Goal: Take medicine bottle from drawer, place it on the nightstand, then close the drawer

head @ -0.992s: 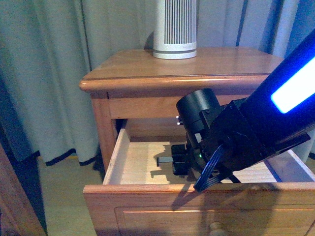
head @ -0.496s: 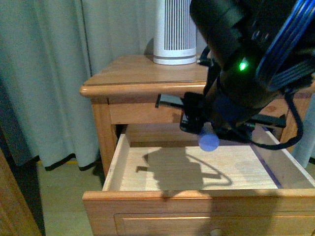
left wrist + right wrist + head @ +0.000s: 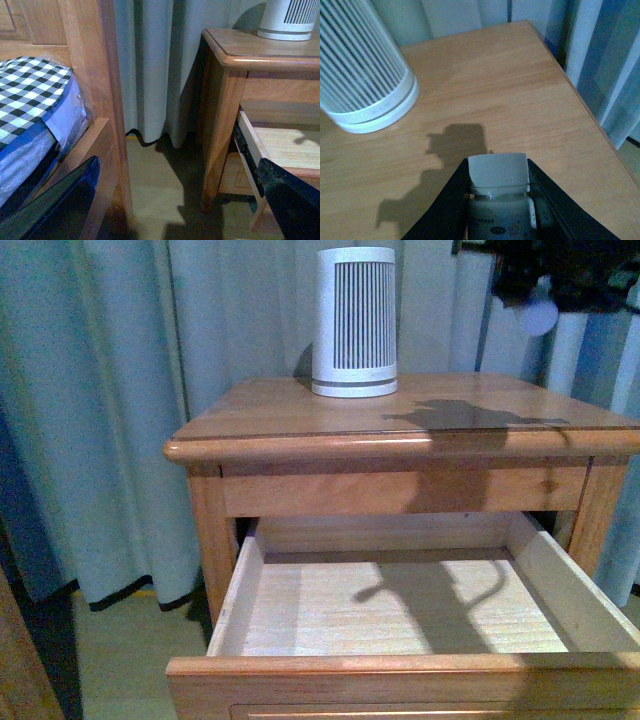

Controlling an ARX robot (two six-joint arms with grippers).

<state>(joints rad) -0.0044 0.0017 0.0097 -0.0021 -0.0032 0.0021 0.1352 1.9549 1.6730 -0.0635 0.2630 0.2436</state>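
The medicine bottle point(image 3: 498, 172), white with a ribbed cap, is clamped between the dark fingers of my right gripper point(image 3: 498, 187), which is shut on it. In the front view that gripper point(image 3: 540, 285) hangs high at the top right, above the right part of the nightstand point(image 3: 300, 415), and the medicine bottle point(image 3: 541, 315) shows as a pale round end below it. The drawer point(image 3: 232, 600) stands pulled open, with nothing on its pale floor. My left gripper point(image 3: 180, 210) is open, low beside the nightstand point(image 3: 220, 100), holding nothing.
A tall white slatted device point(image 3: 355, 320) stands at the back of the nightstand top, also close by in the right wrist view as the device point(image 3: 365, 75). Curtains point(image 3: 100, 390) hang behind. A bed with a checked cover point(image 3: 30, 95) and its wooden frame lie to the left.
My right gripper has lifted out of the drawer with the medicine bottle and risen to above the nightstand top at the right. The drawer now shows empty.
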